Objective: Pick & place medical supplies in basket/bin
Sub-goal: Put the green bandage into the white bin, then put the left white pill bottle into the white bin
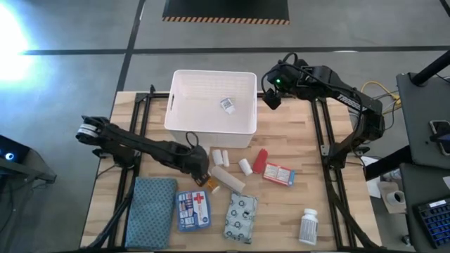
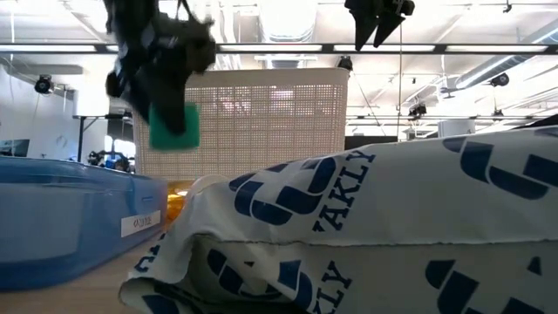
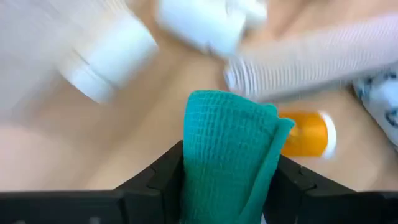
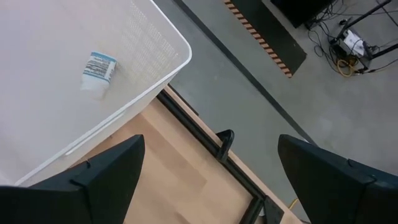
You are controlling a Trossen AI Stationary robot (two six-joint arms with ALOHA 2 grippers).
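Observation:
My left gripper (image 3: 229, 163) is shut on a teal-green gauze roll (image 3: 227, 146), up above the table near the orange vial (image 1: 211, 185); the low view shows the roll (image 2: 173, 125) lifted in front of the white bin (image 2: 261, 122). The bin (image 1: 181, 119) stands at the table's far middle with one small labelled item (image 1: 227, 105) on its floor. My right gripper (image 1: 271, 98) hangs open beyond the bin's right side. White rolls (image 1: 221, 156), a long beige roll (image 1: 229, 179), red tube (image 1: 261, 160), red-white box (image 1: 278, 173), first-aid pouch (image 1: 193, 209), patterned packet (image 1: 240, 218) and white bottle (image 1: 309, 226) lie on the table. My left gripper pinches the green gauze roll between its two fingers (image 3: 163, 175), one on each side of the roll's body (image 3: 205, 168). The roll sticks out past the fingertips. It is lifted clear of the table, as the low view shows.
A blue-grey folded cloth (image 1: 151, 204) lies at the near left. Black frame rails (image 1: 320, 133) run along both sides of the table. In the low view the patterned packet (image 2: 375, 227) fills the foreground and the blue pouch (image 2: 61, 214) sits at the left.

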